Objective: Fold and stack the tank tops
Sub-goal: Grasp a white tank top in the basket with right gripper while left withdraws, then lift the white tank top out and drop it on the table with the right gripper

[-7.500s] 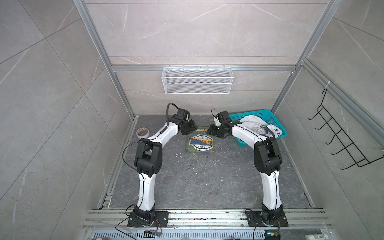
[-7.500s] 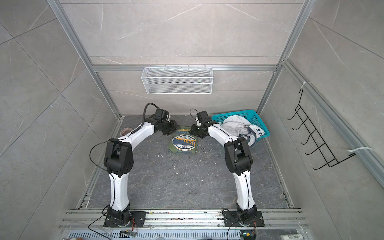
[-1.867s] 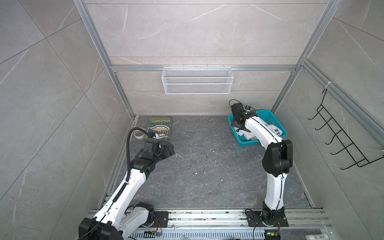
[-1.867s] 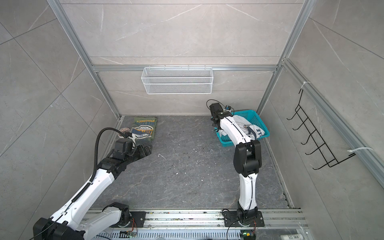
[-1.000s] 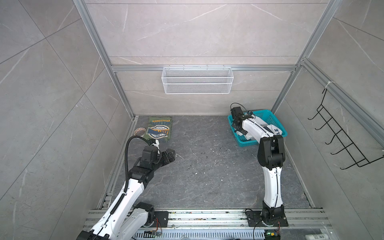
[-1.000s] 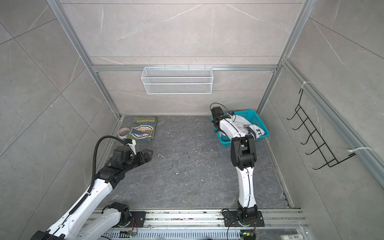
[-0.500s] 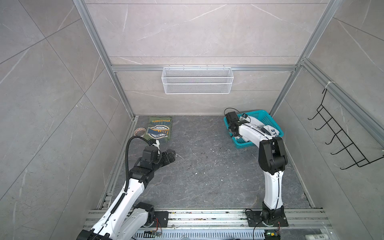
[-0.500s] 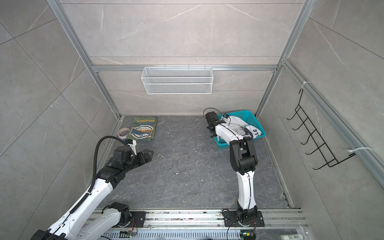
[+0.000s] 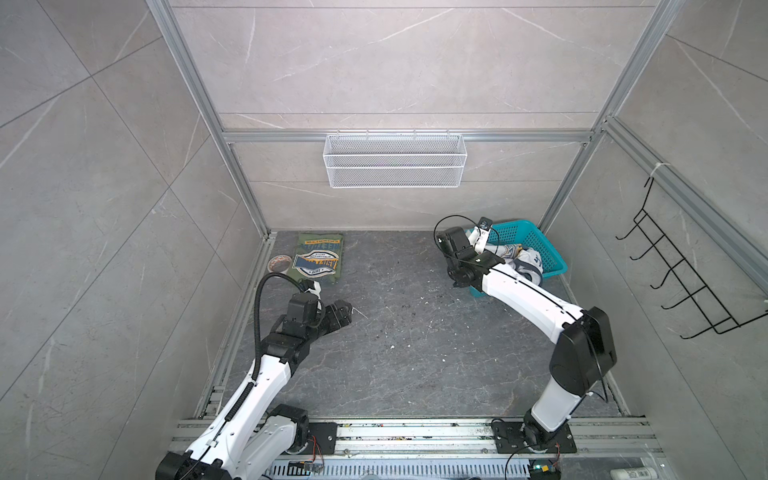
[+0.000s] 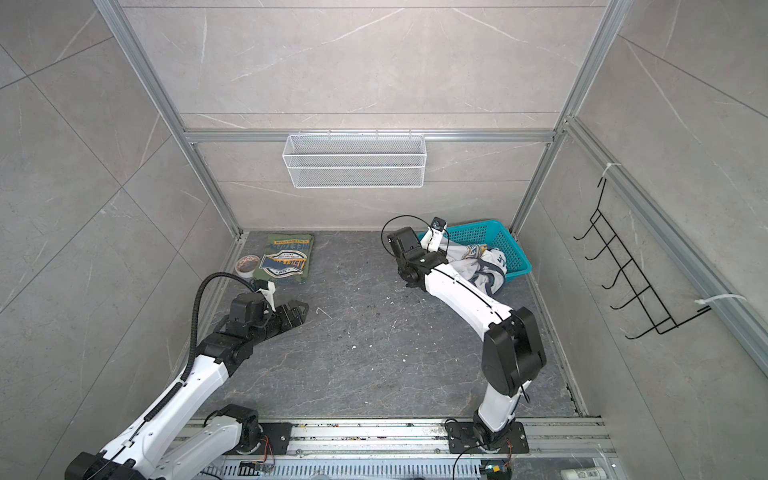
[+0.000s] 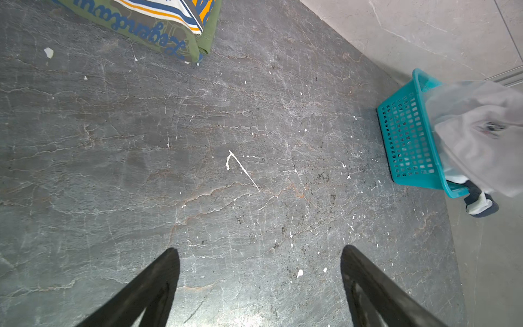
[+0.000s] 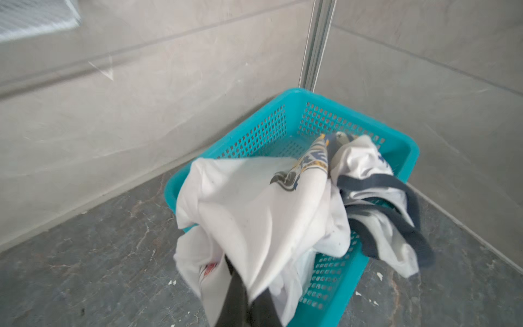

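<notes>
— Which step is running?
— The right claw (image 12: 246, 294) is clenching the white tank top (image 12: 254, 203), which is hanging over the teal basket (image 12: 396, 150) at two o'clock. The olive tank top (image 9: 318, 259) is lying folded at eleven o'clock on the worktop (image 9: 415, 332).
— Next?
— Probably hauling it out to the centre, where the left claw (image 11: 259, 252) is hovering, released and empty.

Not much legible from here. Olive tank top (image 11: 158, 31), far-left corner of the surface (image 11: 254, 141): blue script near its edge, upside down in left wrist view, poss. "Legendary", not sure. Chest badge (image 9: 316, 262) lettering too small in both top views. White tank top (image 12: 254, 203): navy/yellow letters, blurred, can't read.
</notes>
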`<state>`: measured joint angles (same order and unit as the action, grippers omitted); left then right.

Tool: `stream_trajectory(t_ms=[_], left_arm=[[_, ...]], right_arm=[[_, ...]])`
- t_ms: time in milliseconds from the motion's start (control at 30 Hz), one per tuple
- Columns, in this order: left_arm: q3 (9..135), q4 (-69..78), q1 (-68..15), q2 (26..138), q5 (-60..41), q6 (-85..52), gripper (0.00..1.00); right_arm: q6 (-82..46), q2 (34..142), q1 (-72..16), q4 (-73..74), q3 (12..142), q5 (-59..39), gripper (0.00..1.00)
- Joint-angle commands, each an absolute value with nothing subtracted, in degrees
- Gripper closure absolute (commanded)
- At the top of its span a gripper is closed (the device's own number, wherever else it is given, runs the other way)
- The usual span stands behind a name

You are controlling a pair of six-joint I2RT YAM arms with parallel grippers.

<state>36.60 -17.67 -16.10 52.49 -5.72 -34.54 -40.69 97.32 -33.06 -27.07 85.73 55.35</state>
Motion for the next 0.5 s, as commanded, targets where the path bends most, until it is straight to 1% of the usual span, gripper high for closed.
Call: stream_trajectory(t_ms=[0,133,267,400,467], left_arm=[[36.30,-15.66,-16.09,52.53,-7.25,-35.15,0.09],[36.28,-15.53,-16.09,52.41,-7.63,-35.46,0.09],[36.90,-17.33,-16.08,50.47,-6.66,-35.96,0.09],[37.33,-19.86,-16.04,46.35,-2.29,-36.46,0.09],[37.62,-21.79,-16.05,44.19,0.52,-36.86,0.09]], right_arm=[[-36.54,90.44,-36.29,-25.55,86.47,63.80,1.00],[-30.18,86.59,-39.47,-23.24,89.64,64.69,1.00],[-21.36,85.09,-45.19,-21.71,96.09,63.89,1.00],[-13.77,86.35,-52.86,-21.71,103.05,60.12,1.00],[-11.43,88.54,-57.23,-23.77,108.17,56.38,1.00]])
